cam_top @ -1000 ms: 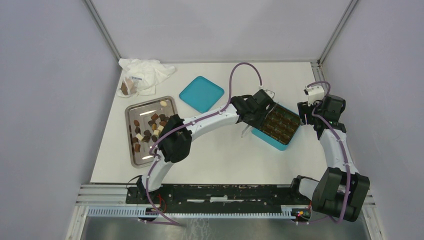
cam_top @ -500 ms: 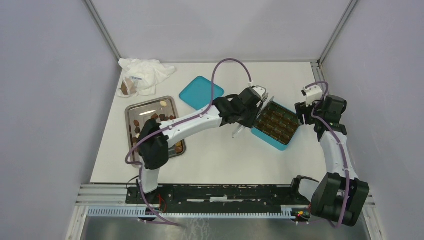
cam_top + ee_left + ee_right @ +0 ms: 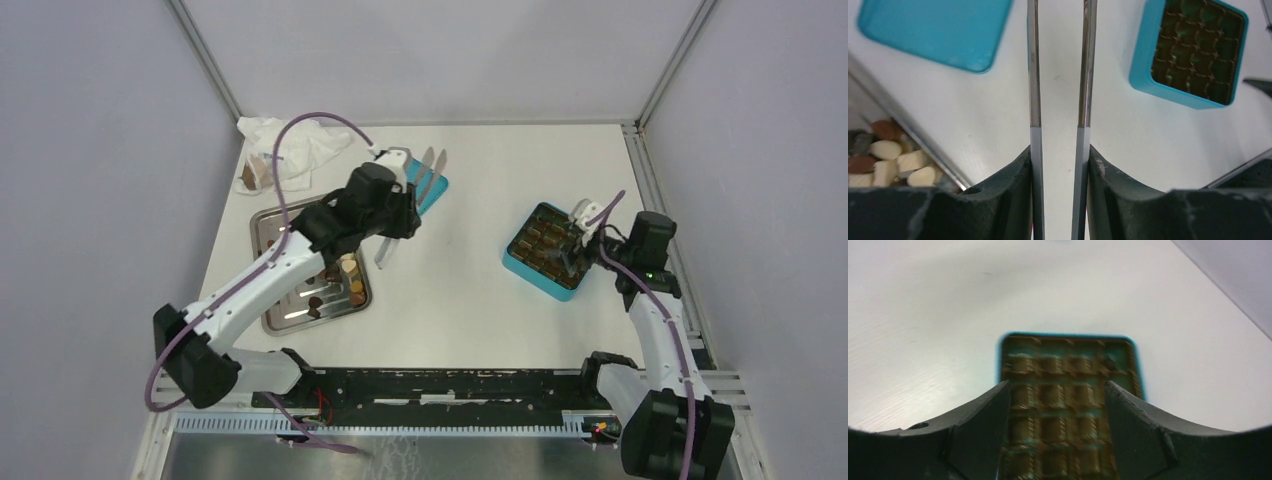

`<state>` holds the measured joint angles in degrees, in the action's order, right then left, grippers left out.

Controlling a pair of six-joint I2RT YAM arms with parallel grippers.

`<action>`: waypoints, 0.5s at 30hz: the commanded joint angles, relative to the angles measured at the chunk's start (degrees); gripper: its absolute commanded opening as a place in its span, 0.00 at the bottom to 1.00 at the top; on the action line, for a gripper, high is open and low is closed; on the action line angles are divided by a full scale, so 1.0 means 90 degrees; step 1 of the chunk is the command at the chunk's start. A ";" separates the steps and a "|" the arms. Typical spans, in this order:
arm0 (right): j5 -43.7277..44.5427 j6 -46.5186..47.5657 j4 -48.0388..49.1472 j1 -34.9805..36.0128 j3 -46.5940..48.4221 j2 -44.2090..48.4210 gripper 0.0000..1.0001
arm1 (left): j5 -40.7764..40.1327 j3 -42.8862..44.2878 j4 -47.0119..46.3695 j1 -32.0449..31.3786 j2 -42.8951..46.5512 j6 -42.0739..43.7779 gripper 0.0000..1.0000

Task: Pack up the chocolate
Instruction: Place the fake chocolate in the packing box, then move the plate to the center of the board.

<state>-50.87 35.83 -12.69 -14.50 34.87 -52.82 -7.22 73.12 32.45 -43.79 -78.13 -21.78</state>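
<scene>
The chocolate [image 3: 335, 275] is a heap of small dark, light brown and cream pieces in the steel tray [image 3: 275, 232] at the left; some pieces show in the left wrist view [image 3: 895, 162]. My left gripper [image 3: 410, 220] holds long steel blades that stand apart with nothing between them [image 3: 1060, 60]. It is over the teal lid's edge, right of the tray. My right gripper [image 3: 577, 237] is open and empty, right above the teal box with brown dividers [image 3: 540, 250], seen blurred between its jaws [image 3: 1058, 390]. The box also shows in the left wrist view [image 3: 1193, 50].
The teal lid [image 3: 938, 30] lies flat behind the tray, partly under my left arm [image 3: 432, 192]. A white wrinkly plastic bag [image 3: 290, 145] with a brown lump lies at the far left corner. The tray's rim [image 3: 908, 132] runs close to my left jaw.
My left arm swung left from the teal box to the lid and tray. My right gripper moved from beside the box to above it.
</scene>
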 commanded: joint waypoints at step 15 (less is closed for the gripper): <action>0.2110 -0.1588 0.1005 0.6373 0.2229 -0.3726 0.72 | -0.1130 -0.1720 -0.0714 0.2110 0.2445 0.1053 0.45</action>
<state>-41.36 33.80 -9.30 37.17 47.86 -78.56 -12.99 60.07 31.33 -27.20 -57.69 -16.58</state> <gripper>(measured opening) 0.728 0.455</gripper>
